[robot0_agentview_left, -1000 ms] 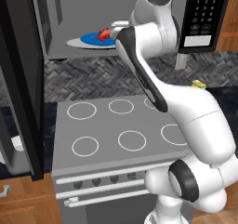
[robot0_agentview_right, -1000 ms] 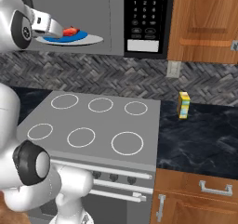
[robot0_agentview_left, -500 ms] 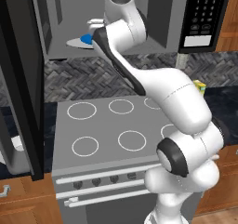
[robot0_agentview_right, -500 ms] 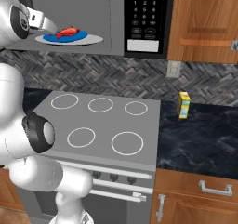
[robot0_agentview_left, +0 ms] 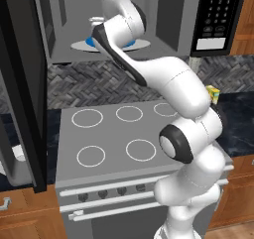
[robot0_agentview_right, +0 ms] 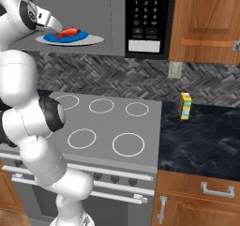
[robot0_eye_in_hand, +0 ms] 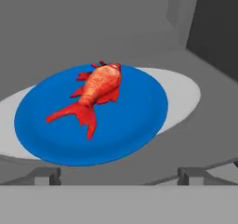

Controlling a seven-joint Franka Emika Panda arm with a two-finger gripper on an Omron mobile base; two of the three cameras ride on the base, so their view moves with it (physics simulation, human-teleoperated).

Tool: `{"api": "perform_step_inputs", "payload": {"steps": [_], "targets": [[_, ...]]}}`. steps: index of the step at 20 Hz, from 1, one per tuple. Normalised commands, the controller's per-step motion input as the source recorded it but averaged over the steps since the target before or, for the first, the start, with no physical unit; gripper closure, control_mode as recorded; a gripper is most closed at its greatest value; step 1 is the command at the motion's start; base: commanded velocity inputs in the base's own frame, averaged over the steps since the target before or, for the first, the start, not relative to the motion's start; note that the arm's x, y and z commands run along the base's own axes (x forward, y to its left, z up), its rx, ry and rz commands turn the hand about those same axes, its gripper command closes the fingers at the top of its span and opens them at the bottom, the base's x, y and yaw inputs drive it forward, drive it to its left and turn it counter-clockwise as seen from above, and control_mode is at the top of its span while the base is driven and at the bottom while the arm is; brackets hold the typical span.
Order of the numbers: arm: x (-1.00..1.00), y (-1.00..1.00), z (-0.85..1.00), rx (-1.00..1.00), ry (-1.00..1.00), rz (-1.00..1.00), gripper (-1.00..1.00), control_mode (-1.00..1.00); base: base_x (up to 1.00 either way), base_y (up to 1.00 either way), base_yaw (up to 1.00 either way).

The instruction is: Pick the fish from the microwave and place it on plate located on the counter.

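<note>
Left base view: the white arm reaches into the open microwave (robot0_agentview_left: 124, 25), hiding most of the blue plate (robot0_agentview_left: 92, 42) on the pale turntable (robot0_agentview_left: 82, 46).

Right base view: the hand (robot0_agentview_right: 55, 29) sits at the fish's (robot0_agentview_right: 69, 32) 9 o'clock, probably just short of touching.

Hand view: the fish (robot0_eye_in_hand: 96, 88) lies on the blue plate (robot0_eye_in_hand: 135, 121), tail toward 7 o'clock. The 2 fingertips (robot0_eye_in_hand: 44, 175) stand wide apart, released, grasping nothing.
</note>
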Motion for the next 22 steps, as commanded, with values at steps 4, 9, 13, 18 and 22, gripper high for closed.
{"api": "perform_step_inputs", "payload": {"steps": [4, 9, 13, 18, 22], "targets": [[0.51, -0.11, -0.10, 0.08, 0.06, -0.04, -1.00, -1.00, 0.00, 0.00, 0.00], [0.43, -0.10, -0.05, 0.04, 0.04, 0.00, -1.00, -1.00, 0.00, 0.00, 0.00], [0.37, 0.00, -0.19, 0.00, 0.00, 0.00, -1.00, -1.00, 0.00, 0.00, 0.00], [0.38, 0.00, -0.20, 0.00, 0.02, 0.00, -1.00, -1.00, 0.00, 0.00, 0.00], [0.40, 0.01, -0.08, 0.00, 0.04, 0.00, -1.00, -1.00, 0.00, 0.00, 0.00]]}}
